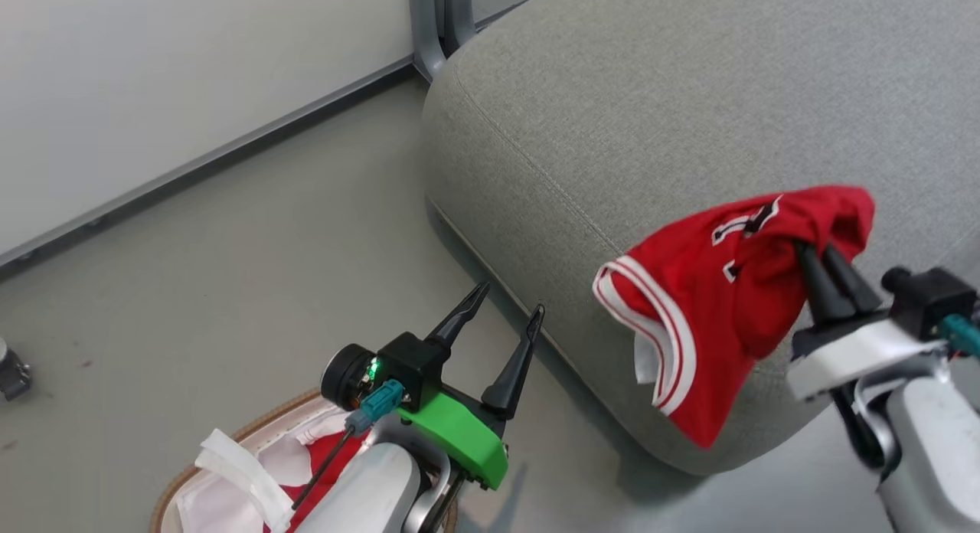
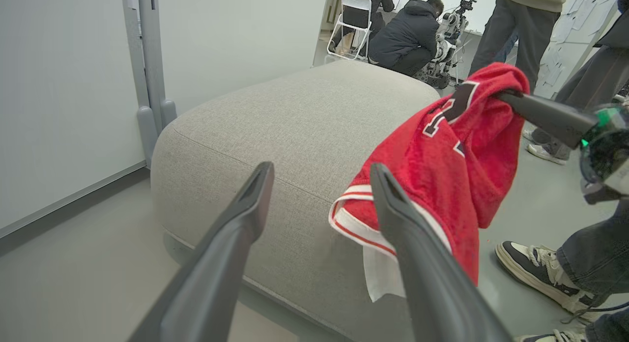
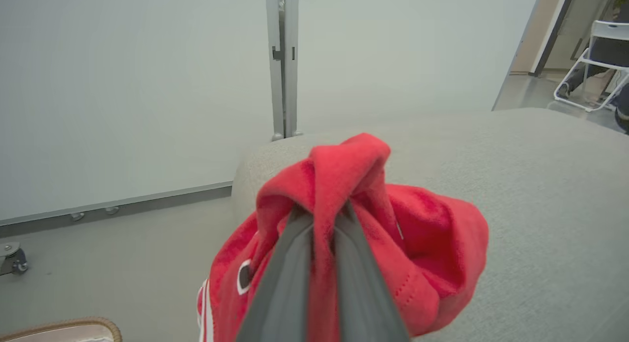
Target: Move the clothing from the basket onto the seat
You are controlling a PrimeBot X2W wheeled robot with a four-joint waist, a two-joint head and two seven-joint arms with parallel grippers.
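Clothing, a soft red jersey with white trim (image 1: 712, 303), is hanging at the edge of the large grey fabric seat (image 1: 612, 119), pinched in the right jaws; released here, it is risking sliding off. Left jaws are gaping, empty.

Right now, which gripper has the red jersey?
The right gripper, shut on the red jersey at the edge of the seat; the left gripper is open, empty.

Pale partition walls (image 1: 153, 96) meet at a grey metal post (image 3: 282, 62) — smooth grey floor (image 1: 230, 288) below. Farther back stands a white folding chair (image 2: 357, 3), with people (image 2: 405, 35) nearby.
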